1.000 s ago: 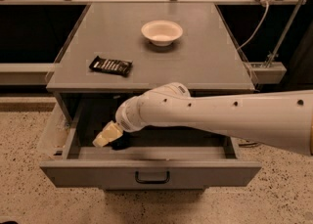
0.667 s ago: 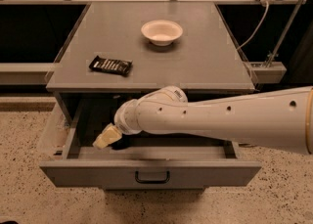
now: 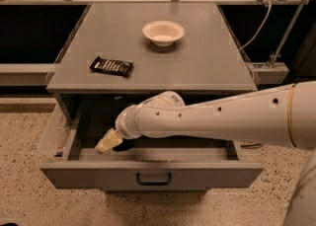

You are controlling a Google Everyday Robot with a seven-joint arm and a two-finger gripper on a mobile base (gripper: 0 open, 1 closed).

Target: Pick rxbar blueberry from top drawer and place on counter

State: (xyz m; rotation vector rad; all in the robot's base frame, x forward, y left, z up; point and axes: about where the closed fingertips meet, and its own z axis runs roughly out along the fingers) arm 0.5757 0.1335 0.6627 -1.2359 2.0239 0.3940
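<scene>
- The top drawer (image 3: 153,173) stood pulled open under the counter (image 3: 207,67), so we judged the opening step done.
- The gripper (image 3: 109,141) was down inside the drawer, toward its 9 o'clock side, with the arm reaching in from 3 o'clock.
- The gripper was wide open; we could not tell whether it was holding anything.
- We could not make out the rxbar blueberry for certain. A dark shape (image 3: 124,145) just at the gripper's 3 o'clock might have been it.
- Grasping, lifting and placing on the counter all looked left to do.
- The counter held only a black bar with white lettering (image 3: 111,65) and, at its 2 o'clock, a bowl (image 3: 163,32).
- Against a second earlier, the wrist had sunk slightly toward 6 o'clock, while the bar and bowl were unmoved.
</scene>
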